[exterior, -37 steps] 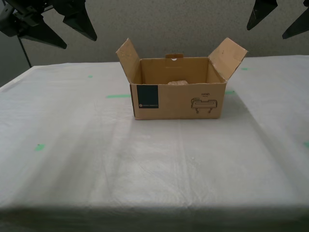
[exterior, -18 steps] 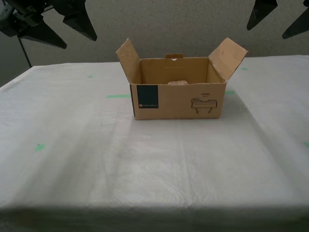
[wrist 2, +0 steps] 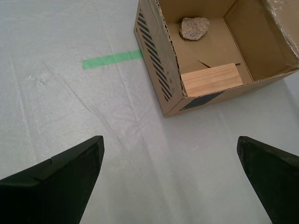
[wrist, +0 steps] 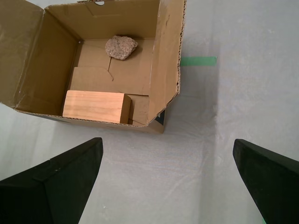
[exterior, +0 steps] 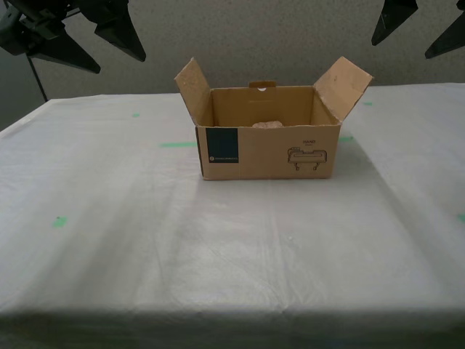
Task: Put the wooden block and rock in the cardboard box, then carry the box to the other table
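The cardboard box point(exterior: 269, 153) stands open on the other table point(exterior: 218, 247), the white cloth one, with its side flaps raised. Inside lie the wooden block point(wrist: 96, 106) point(wrist 2: 211, 79), against the near wall, and the rock point(wrist: 121, 47) point(wrist 2: 195, 28) point(exterior: 267, 124), nearer the far wall. The exterior view hides the block behind the box wall. My first gripper point(wrist: 167, 149) hangs open above the cloth, beside the box point(wrist: 166, 56), holding nothing. My second gripper point(wrist 2: 169, 154) is open and empty too, off the striped side of the box point(wrist 2: 156, 51). Dark fingers point(exterior: 116, 29) point(exterior: 396, 18) show high in the exterior view.
Green tape strips point(exterior: 178, 144) point(wrist 2: 112, 59) point(wrist: 198, 60) lie on the cloth on either side of the box, with small green marks point(exterior: 59, 221) farther out. A grey wall point(exterior: 240, 36) runs behind the table. The table's front edge point(exterior: 232, 314) is near the camera.
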Available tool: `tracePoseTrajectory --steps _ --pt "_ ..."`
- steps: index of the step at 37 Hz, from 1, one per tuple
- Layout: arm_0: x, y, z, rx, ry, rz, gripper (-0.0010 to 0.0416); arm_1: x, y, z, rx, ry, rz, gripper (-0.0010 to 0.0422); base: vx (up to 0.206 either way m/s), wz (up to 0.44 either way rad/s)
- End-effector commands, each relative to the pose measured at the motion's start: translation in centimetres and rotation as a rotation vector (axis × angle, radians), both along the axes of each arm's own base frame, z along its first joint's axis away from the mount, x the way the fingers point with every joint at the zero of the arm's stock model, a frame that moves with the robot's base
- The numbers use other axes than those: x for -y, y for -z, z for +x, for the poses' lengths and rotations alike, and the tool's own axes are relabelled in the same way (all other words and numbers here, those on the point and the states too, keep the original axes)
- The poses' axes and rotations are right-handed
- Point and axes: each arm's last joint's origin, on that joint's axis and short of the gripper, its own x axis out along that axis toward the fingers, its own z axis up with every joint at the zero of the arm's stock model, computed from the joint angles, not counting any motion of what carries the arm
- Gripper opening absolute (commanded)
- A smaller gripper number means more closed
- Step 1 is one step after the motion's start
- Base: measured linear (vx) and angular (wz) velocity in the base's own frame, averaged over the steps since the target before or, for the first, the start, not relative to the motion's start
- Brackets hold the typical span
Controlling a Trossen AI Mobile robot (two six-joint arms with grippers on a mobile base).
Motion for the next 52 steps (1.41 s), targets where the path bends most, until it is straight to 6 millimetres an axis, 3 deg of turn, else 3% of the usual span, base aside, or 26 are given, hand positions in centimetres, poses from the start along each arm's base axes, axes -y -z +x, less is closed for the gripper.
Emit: tracePoseTrajectory --steps 1,52 --pt "0.01 -0.03 0.01 0.001 0.004 0.001 0.0388 0.02 -0.04 0.02 0.004 0.001 0.000 0.0389 0.000 0.000" --pt "-0.08 -0.37 0.27 0.045 0.009 0.019 0.0388 0.02 -0.04 0.03 0.005 0.001 -0.001 0.0389 0.000 0.000"
